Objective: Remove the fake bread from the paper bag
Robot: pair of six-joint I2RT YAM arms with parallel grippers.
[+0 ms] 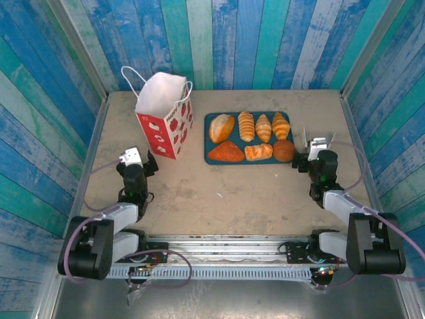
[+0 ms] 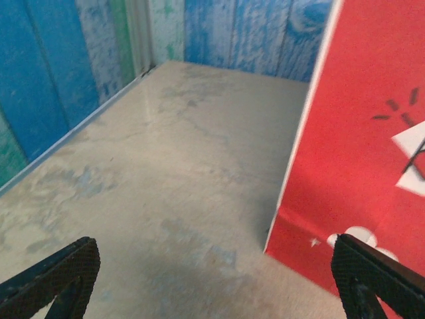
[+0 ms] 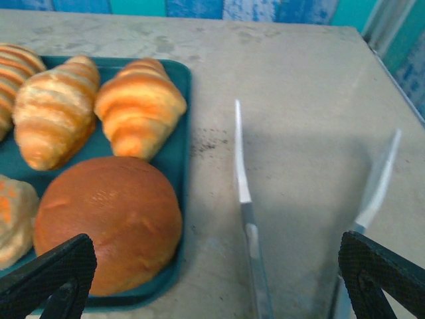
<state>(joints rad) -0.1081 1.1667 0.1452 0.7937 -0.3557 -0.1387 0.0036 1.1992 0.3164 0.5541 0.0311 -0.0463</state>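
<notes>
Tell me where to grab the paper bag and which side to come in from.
Probably the top rim of the paper bag, coming from above. It stands upright with its mouth open upward, so one finger can go inside the thin wall and one outside. The left gripper, open beside its red face, is the nearer one.

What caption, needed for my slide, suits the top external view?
Seven pieces of fake bread rest on a teal tray beside the upright paper bag.
</notes>
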